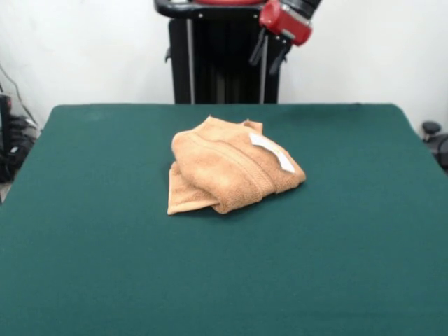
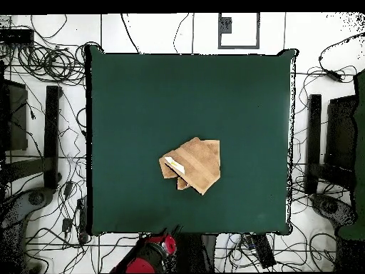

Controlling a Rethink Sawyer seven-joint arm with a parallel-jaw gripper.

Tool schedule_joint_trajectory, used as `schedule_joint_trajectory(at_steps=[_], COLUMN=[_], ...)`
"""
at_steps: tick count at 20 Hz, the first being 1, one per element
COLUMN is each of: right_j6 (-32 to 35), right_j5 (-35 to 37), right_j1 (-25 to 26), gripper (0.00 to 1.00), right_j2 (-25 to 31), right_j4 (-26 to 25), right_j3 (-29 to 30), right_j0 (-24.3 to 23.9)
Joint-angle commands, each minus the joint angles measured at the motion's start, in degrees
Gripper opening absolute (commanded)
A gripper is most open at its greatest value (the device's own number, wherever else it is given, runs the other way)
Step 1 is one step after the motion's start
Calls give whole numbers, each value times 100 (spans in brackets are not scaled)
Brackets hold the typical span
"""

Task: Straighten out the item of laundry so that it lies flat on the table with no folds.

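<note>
**Several layers of towel, zero flattened so far**

Nothing's flat yet: the light orange-tan terry-cloth hand towel (image 1: 231, 168) sits bunched near the middle of the dark green felt-topped table (image 1: 350, 266), folded over itself with its small white tag (image 1: 274, 152) on top. The red and black gripper (image 1: 269, 50) hangs back by the pedestal, well clear of the cloth (can't tell if it's open or closed). My worry: pinching the whole stack would just drag the lump sideways instead of unfolding it.
</note>
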Motion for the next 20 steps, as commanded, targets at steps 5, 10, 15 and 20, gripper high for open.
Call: schedule_joint_trajectory(at_steps=[5,10,15,20], right_j6=[1370,1417,1495,1605], right_j5=[-810,-1078,-1375,-1702], right_j1=[441,599,839,1066], gripper=[100,100,100,100], right_j2=[238,253,322,460], right_j4=[398,488,627,616], right_j3=[-272,-280,-306,-401], right_j0=[46,74,88,-93])
